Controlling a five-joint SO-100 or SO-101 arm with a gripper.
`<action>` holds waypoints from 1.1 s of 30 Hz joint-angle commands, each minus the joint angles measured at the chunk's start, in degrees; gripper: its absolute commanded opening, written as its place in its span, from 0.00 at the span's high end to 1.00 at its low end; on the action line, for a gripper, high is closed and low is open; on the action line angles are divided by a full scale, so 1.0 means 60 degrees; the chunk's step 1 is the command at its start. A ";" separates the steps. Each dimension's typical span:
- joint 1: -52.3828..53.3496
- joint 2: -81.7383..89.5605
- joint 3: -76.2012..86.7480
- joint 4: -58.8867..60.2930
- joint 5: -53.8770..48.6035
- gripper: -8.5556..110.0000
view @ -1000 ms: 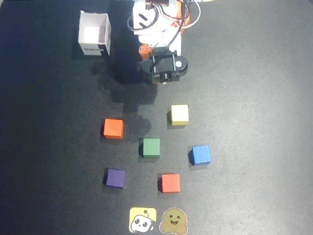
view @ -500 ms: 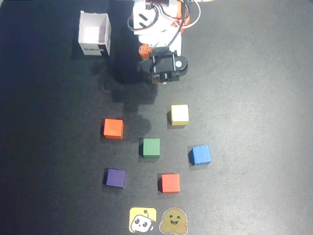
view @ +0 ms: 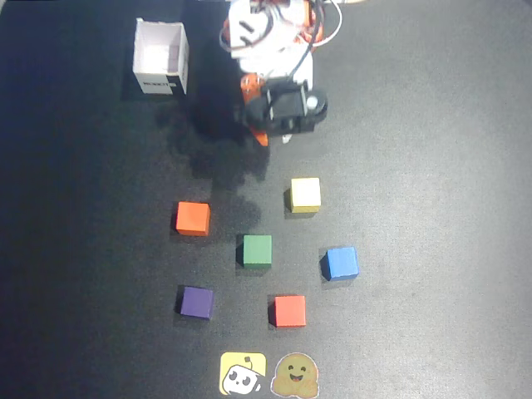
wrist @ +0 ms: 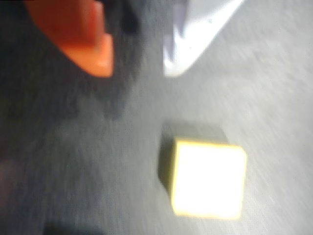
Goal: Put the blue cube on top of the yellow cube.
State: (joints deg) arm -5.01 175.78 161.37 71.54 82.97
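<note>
The blue cube point(view: 341, 263) sits on the dark mat at the right of the group of cubes, well below the arm. The yellow cube point(view: 305, 194) lies nearest the arm and fills the lower right of the blurred wrist view point(wrist: 208, 178). My gripper point(view: 273, 138) hangs above the mat a little up and left of the yellow cube, far from the blue cube. In the wrist view the gripper point(wrist: 137, 69) shows an orange finger point(wrist: 83, 34) and a white finger point(wrist: 195, 34) with a wide gap and nothing between them. It is open and empty.
An orange cube point(view: 193, 218), a green cube point(view: 257, 249), a purple cube point(view: 197, 302) and a red cube point(view: 289, 310) lie around. A white open box point(view: 160, 56) stands at the upper left. Two flat stickers point(view: 243, 373) lie at the bottom edge.
</note>
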 commanded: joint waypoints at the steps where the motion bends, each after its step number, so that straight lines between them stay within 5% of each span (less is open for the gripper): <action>1: -0.0205 -0.1157 -0.1011 -0.0527 0.0146 0.86; 13: -0.1538 -0.8643 -0.6050 -0.1406 0.0850 0.82; 33: -0.2900 -1.3096 -0.8379 -0.2988 0.2095 0.73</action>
State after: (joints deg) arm -21.53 97.38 113.91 55.20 94.13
